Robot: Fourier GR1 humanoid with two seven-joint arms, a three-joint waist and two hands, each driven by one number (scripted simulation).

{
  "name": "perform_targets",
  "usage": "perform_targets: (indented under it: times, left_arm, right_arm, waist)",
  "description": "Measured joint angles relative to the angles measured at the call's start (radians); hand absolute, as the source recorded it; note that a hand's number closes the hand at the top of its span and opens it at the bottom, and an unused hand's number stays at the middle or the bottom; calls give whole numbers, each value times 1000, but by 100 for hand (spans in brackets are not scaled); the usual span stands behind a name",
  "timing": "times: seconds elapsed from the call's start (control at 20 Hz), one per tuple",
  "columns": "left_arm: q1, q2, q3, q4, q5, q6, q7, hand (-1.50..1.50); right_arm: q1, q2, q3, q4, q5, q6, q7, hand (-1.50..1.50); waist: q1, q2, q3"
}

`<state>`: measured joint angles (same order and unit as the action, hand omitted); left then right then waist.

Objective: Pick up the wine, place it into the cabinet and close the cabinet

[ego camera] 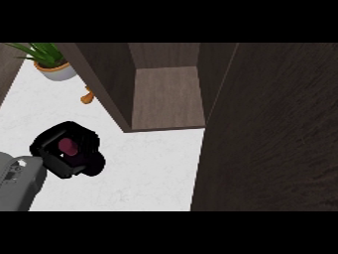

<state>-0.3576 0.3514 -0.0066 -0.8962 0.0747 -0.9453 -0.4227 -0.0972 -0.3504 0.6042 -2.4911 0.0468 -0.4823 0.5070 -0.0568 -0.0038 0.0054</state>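
The wine bottle (69, 147) shows from above as a dark red top with a dark body, standing on the white counter (149, 173). My left hand (56, 164) is curled round it and hides most of its body. The grey forearm enters from the lower left. The cabinet (168, 96) lies ahead and to the right of the hand, its wooden shelf bare and its inside open to view. Its dark door (281, 129) stands swung open and fills the right side of the view. The right hand does not show.
A potted green plant (51, 62) stands at the back left of the counter. A small orange object (88, 95) lies beside the cabinet's left wall (105, 74). White counter lies between the hand and the cabinet's front.
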Motion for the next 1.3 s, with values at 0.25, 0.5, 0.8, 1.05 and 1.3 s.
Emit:
perform_targets:
  times: [0.25,0.5,0.8,1.05,1.3]
  left_arm:
    - [81,-57,119,-45,60,253,-60,150]
    - [184,-160,183,-135,74,463,-182,150]
    - [267,-241,156,-237,58,539,-232,150]
    - [320,-273,115,-322,37,583,-197,150]
    - [383,-295,43,-416,31,628,-142,150]
  right_arm:
    - [15,-11,-9,4,-2,-19,-4,-150]
    - [35,-31,-12,0,-3,-30,-16,-150]
    - [64,-53,11,-6,-1,-43,-28,-150]
    - [77,-71,24,-11,1,-56,-44,-150]
    - [91,-87,35,-13,4,-69,-63,-150]
  waist:
    - [38,-14,5]
    - [48,-21,9]
    - [42,-21,11]
    - [41,-18,11]
    - [42,-15,9]
